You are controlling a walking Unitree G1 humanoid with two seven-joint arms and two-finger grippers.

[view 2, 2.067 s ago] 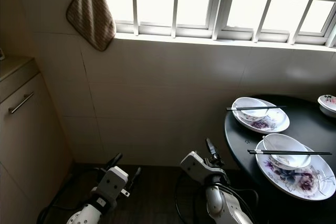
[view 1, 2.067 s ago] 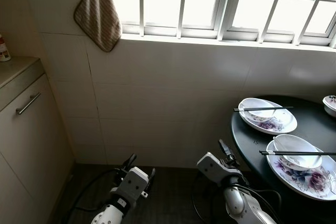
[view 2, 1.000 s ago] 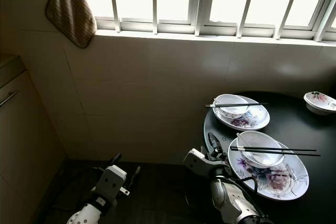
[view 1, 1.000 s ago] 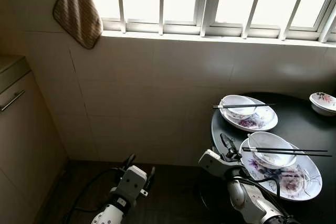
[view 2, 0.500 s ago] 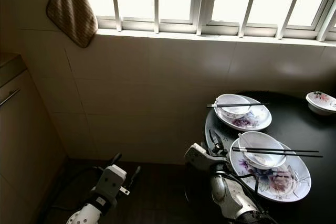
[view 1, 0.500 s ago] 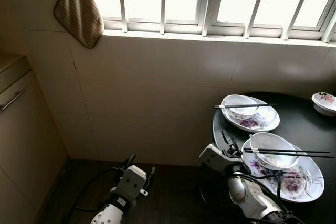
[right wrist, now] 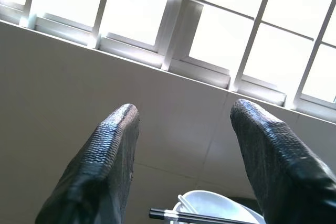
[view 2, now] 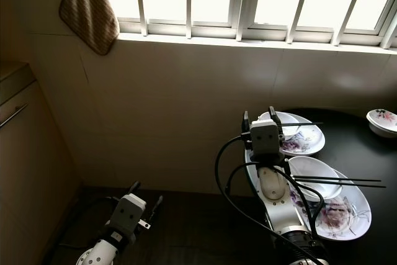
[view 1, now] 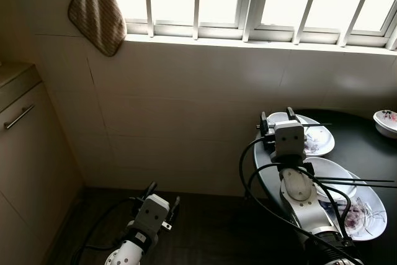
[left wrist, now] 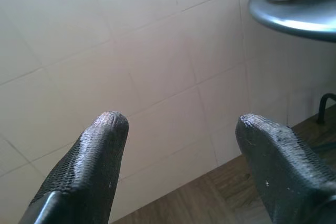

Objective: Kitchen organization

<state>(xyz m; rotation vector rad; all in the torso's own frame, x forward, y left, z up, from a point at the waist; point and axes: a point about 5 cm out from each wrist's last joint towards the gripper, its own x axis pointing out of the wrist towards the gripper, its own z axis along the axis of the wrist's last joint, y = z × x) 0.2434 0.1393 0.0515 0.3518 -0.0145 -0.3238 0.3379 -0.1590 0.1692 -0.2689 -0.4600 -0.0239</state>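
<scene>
Left eye view: towel [view 1: 96,9]; cabinet [view 1: 28,147]; window bars [view 1: 251,4]

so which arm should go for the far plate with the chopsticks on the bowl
Right, probably. The right gripper is raised at the edge of the black table, open, just short of the far plate and its chopsticks. The left gripper hangs low over the floor, away from the table.
</scene>
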